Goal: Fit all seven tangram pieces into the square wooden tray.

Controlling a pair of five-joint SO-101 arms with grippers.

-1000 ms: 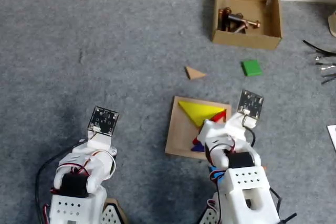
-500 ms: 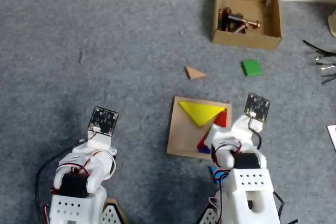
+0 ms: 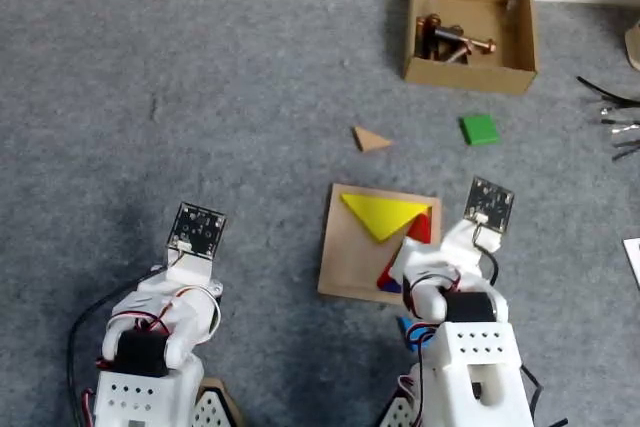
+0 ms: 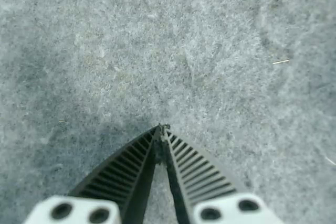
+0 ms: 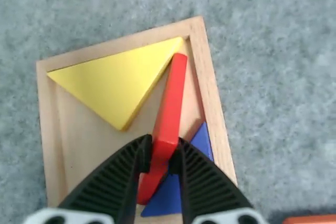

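The square wooden tray (image 3: 348, 259) lies in front of the right arm. A yellow triangle (image 5: 118, 80) lies flat in its far half. My right gripper (image 5: 160, 148) is shut on a red piece (image 5: 170, 103), held tilted on edge along the tray's right side (image 5: 212, 93), its far end touching the yellow triangle's corner. A blue triangle (image 5: 202, 140) lies under it in the near right corner. A tan triangle (image 3: 371, 139) and a green square (image 3: 479, 129) rest on the carpet beyond the tray. My left gripper (image 4: 161, 129) is shut and empty over bare carpet.
A cardboard box (image 3: 470, 17) holding metal parts stands at the back right. Cables (image 3: 610, 107) lie at the right edge. An orange piece's edge (image 5: 310, 219) pokes out near the right arm's base. Grey carpet to the left is open.
The right arm drew back and to the right with the red piece, and the tray shifted slightly with it. The left arm has not moved.
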